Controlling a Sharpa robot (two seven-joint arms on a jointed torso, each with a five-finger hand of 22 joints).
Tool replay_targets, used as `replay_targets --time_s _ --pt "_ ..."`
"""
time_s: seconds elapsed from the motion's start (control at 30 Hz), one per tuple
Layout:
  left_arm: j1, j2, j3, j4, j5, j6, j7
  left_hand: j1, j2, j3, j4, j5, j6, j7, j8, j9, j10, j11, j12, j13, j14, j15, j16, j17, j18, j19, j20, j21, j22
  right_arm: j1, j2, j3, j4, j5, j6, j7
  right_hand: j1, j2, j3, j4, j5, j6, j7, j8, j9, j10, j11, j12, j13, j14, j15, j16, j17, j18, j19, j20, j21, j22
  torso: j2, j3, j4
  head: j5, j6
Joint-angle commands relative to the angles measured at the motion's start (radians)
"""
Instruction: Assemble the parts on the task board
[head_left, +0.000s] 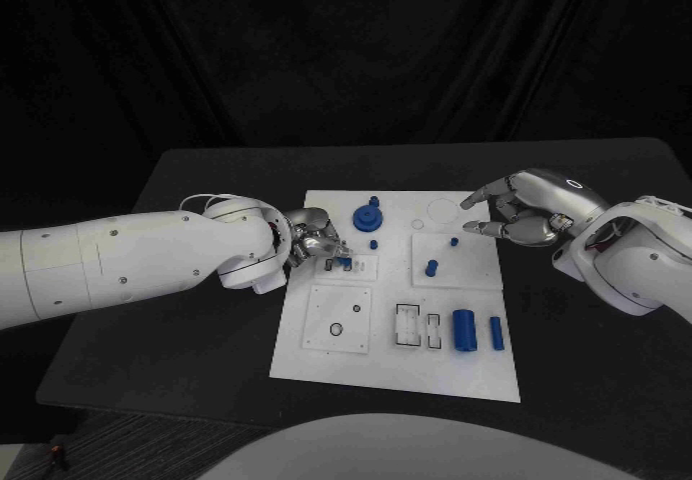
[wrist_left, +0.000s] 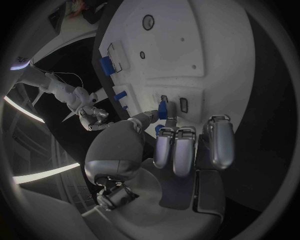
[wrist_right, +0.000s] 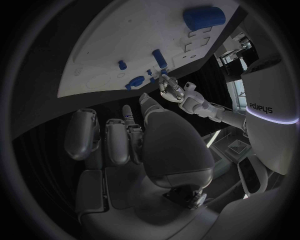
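Left hand (head_left: 312, 238) is sitting over the left-centre of the task board (head_left: 325, 378), fingertips pointing down at a small raised square plate (head_left: 351, 267). It's pinching a small blue part (head_left: 343, 265) between thumb and a finger right at that plate; left wrist view is showing the same piece (wrist_left: 162, 108) held upright at the fingertips, with the other fingers (wrist_left: 177, 150) curled in toward the palm next to it. Can't tell whether the part is already touching the board or just above it.

Right hand (head_left: 522, 212) is hovering at the board's far right edge, fingers curled loosely inward with gaps between them, holding nothing that I can see. Its fingertips are pointing toward a blue peg (head_left: 453, 241) on the right-hand square plate, apart from it.

Rest of the parts are lying on the board: blue gear-like piece (head_left: 369, 215) near the far edge in the middle, small blue peg (head_left: 374, 244) just below it, another blue peg (head_left: 431, 267) standing on the right plate, big blue cylinder (head_left: 464, 331) and a thinner blue bar (head_left: 496, 333) side by side near the front right, next to two empty rectangular slots (head_left: 410, 326). A round ring-shaped hole (head_left: 336, 329) is sitting in the front-left plate
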Motion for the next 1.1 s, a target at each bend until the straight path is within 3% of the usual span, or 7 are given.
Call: replay_targets --time_s 0.03,0.67,0.8,0.87,0.97,1.1 --pt "-0.006 -0.002 -0.003 0.005 -0.001 0.027 0.0 0.015 -0.001 0.005 0.002 0.006 -0.001 -0.007 0.003 0.003 0.059 0.005 -0.005 0.217 0.087 0.004 -0.007 0.223 0.013 -0.008 -0.003 -0.004 0.068 -0.003 0.0 0.0 0.001 -0.001 -0.009 -0.006 -0.003 0.008 0.001 -0.004 0.0 0.005 0.0 -0.004 -0.001 -0.007 0.0 -0.004 0.058 0.038 0.006 -0.005 -0.001 0.01 -0.007 -0.003 -0.007 0.155 0.0 -0.0004 0.0003 0.0 0.0" --pt "-0.015 -0.003 -0.003 0.009 -0.001 0.014 0.014 0.02 -0.003 0.004 0.005 0.006 -0.008 -0.004 0.001 0.004 0.055 0.008 -0.009 0.214 0.084 0.005 -0.009 0.218 0.014 -0.012 -0.001 -0.009 0.066 -0.004 -0.002 0.0 0.0 -0.001 -0.011 -0.007 -0.002 0.008 0.002 -0.006 0.001 0.006 0.0 -0.004 -0.001 -0.008 0.0 -0.006 0.057 0.038 0.006 -0.007 -0.003 0.01 -0.008 -0.003 -0.01 0.155 -0.001 0.0005 -0.0013 0.001 0.0" --pt "-0.016 -0.002 -0.003 0.006 -0.001 0.013 0.015 0.026 -0.006 -0.012 0.027 -0.04 -0.021 0.001 -0.002 0.01 0.052 0.013 -0.012 0.211 0.081 0.01 -0.012 0.213 0.015 -0.018 0.004 -0.017 0.064 -0.005 -0.001 0.0 -0.001 -0.001 -0.011 -0.007 -0.002 0.008 0.002 -0.006 0.001 0.006 0.0 -0.004 -0.001 -0.008 0.0 -0.006 0.057 0.038 0.006 -0.007 -0.003 0.01 -0.008 -0.003 -0.01 0.155 -0.001 0.0002 -0.002 0.002 0.0" --pt "-0.017 -0.001 -0.003 0.005 -0.001 0.014 0.016 0.025 -0.007 -0.041 0.056 -0.086 -0.027 0.003 -0.003 0.012 0.05 0.016 -0.012 0.21 0.08 0.013 -0.013 0.211 0.016 -0.02 0.007 -0.02 0.064 -0.005 -0.001 0.0 -0.001 -0.001 -0.011 -0.007 -0.002 0.008 0.002 -0.006 0.001 0.006 0.0 -0.004 -0.001 -0.008 0.0 -0.006 0.057 0.038 0.006 -0.007 -0.003 0.01 -0.008 -0.003 -0.01 0.155 -0.001 0.0 -0.0023 0.003 0.0" --pt "-0.017 -0.001 -0.003 0.005 -0.001 0.015 0.018 0.021 -0.008 -0.063 0.079 -0.126 -0.03 0.005 -0.006 0.012 0.049 0.017 -0.013 0.21 0.079 0.015 -0.013 0.21 0.016 -0.022 0.009 -0.024 0.064 -0.006 -0.001 0.0 -0.002 -0.001 -0.011 -0.008 -0.002 0.008 0.002 -0.006 0.001 0.006 0.0 -0.004 -0.001 -0.008 0.0 -0.006 0.057 0.038 0.006 -0.007 -0.003 0.01 -0.008 -0.003 -0.01 0.155 -0.001 0.0 -0.0021 0.002 0.0" --pt "-0.018 -0.002 -0.003 0.005 -0.001 0.018 0.019 -0.005 -0.02 -0.121 0.14 -0.189 -0.034 0.011 -0.017 0.005 0.047 0.023 -0.014 0.209 0.077 0.019 -0.014 0.208 0.017 -0.023 0.013 -0.027 0.066 -0.008 -0.001 0.0 -0.004 -0.001 -0.009 -0.008 -0.002 0.008 0.002 -0.006 0.001 0.006 0.0 -0.004 -0.001 -0.008 0.0 -0.006 0.057 0.038 0.006 -0.007 -0.003 0.01 -0.008 -0.003 -0.01 0.155 -0.001 0.0004 -0.0016 0.004 0.0"
